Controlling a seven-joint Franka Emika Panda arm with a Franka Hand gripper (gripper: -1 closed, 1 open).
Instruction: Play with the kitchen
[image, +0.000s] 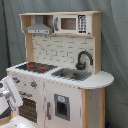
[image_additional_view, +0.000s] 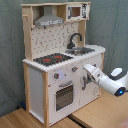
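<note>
A: Where is the kitchen (image: 60, 75)?

B: It stands upright in the middle of both exterior views, white panels with light-wood edges, in front of a grey curtain (image_additional_view: 10, 55). In the second exterior view it rests on a wooden tabletop (image_additional_view: 100, 112).

A: What is on it?

B: A black hob (image_additional_view: 52, 58) with 2 red rings next to a steel sink (image_additional_view: 82, 50), and a black curved tap (image_additional_view: 74, 39) behind the sink. Above, a grey hood (image: 39, 29) hangs beside a microwave (image: 74, 23), with a tile-patterned back (image_additional_view: 52, 37) below them. The front has 2 knobs (image_additional_view: 59, 76) over an oven door (image_additional_view: 65, 95).

A: And the arm?

B: In the second exterior view the white arm (image_additional_view: 112, 82) reaches in from the second exterior view's right, and the gripper (image_additional_view: 88, 68) sits close to the front panel just beside the knobs. Whether it touches the panel is unclear.

A: Fingers wide or narrow?

B: Wide, though the tip is indistinct in both exterior views
</note>
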